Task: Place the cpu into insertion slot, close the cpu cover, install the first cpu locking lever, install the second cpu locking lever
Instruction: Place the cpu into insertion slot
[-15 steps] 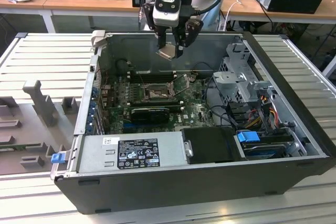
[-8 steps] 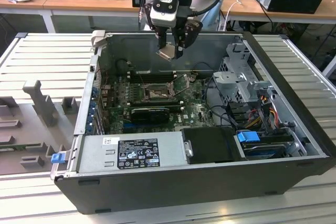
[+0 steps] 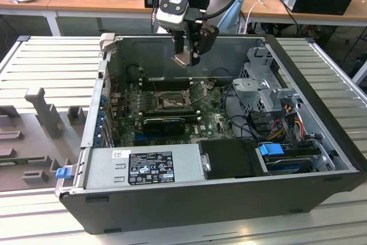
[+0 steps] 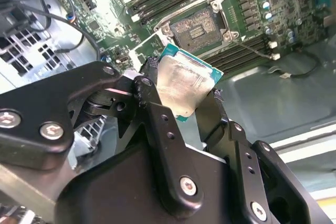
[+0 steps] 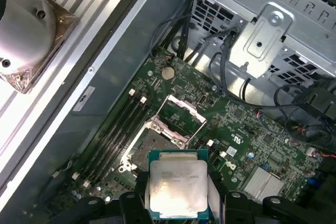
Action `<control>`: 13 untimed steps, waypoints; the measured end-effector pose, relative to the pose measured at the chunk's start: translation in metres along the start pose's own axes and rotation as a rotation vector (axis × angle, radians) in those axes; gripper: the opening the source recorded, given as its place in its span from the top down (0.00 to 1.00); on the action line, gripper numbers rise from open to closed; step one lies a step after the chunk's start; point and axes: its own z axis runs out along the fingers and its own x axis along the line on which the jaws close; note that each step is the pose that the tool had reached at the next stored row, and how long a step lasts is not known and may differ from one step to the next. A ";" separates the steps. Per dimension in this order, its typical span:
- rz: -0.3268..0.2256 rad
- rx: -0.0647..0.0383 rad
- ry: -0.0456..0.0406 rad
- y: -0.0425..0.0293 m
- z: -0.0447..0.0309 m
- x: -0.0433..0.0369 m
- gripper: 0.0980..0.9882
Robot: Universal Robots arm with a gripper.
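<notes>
1 chip in hand: gripper (image 3: 187, 57), upper centre of the exterior view, clamps the cpu (image 5: 177, 184) by 2 edges, above the insertion slot (image 3: 170, 102); cpu cover (image 5: 181, 115) stands open. My read: align corners squarely, keep it level, no forcing.

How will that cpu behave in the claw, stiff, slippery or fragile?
The cpu looks like a thin rigid plate, so it probably won't flex. Its shiny metal top may be slippery, and the claw pinches only its edges, so it could twist. Being so thin, it is likely light.
</notes>
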 end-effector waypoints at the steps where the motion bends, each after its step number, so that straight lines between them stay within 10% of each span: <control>1: 0.023 0.000 -0.0020 0.0000 0.0003 0.0000 0.52; 13: 0.199 -0.005 -0.0167 -0.0001 0.0019 0.0001 0.52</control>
